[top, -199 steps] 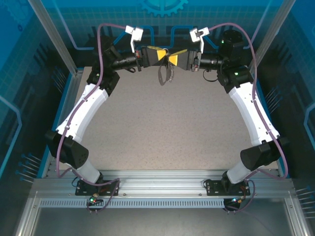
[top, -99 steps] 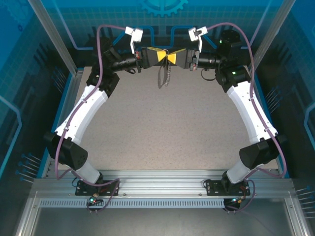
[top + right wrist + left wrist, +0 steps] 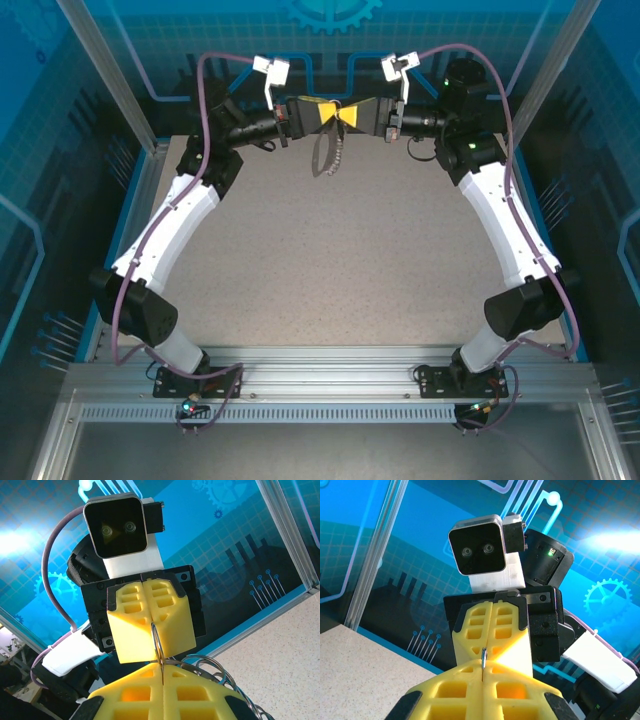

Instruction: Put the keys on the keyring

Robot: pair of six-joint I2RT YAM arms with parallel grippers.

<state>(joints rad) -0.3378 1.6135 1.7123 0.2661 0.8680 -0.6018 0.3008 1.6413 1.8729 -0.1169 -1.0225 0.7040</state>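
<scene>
Above the far edge of the speckled beige desk [image 3: 330,260], you had the left hand [image 3: 333,116] and the right hand [image 3: 351,114] meeting tip to tip in the air, each with its yellow fingers pressed together. Below the left hand's tips hung the dark grey oval keyring [image 3: 322,152], clear of the desk, with its thin silvery beaded chain [image 3: 339,150] dangling beside it. From that I judged the left hand to be pinching the keyring.

From the left wrist, a thin silver sliver [image 3: 483,660] stood out of that hand's seam. From the right wrist, a fine wire loop [image 3: 156,640] ran from the right hand's seam up across the left hand's fingers, with silvery coils [image 3: 215,672] just beside it.

You looked to be at the threading itself, not past it. Nothing showed a key riding on the ring, so that step and the release were left.

What the right hand gripped I could not tell. The tiny black-headed key was too small to pick out among the fingers. Whether the sliver was its blade or the ring edge-on was unclear.
</scene>
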